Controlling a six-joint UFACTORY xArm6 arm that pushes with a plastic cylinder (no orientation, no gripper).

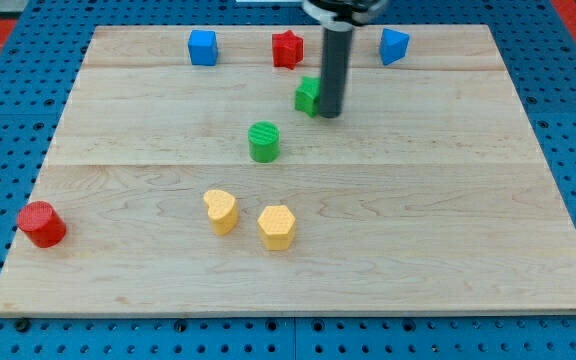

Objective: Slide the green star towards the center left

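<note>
The green star (307,96) lies on the wooden board (448,220) near the view's top centre, partly hidden by my rod. My tip (330,113) stands right against the star's right side, touching or nearly touching it. A green cylinder (264,141) stands below and to the left of the star, a short way off.
Along the view's top edge lie a blue cube (203,47), a red star (287,48) and a blue block (393,46). A yellow heart (220,210) and a yellow hexagon (277,226) sit lower centre. A red cylinder (41,224) stands at the lower left edge.
</note>
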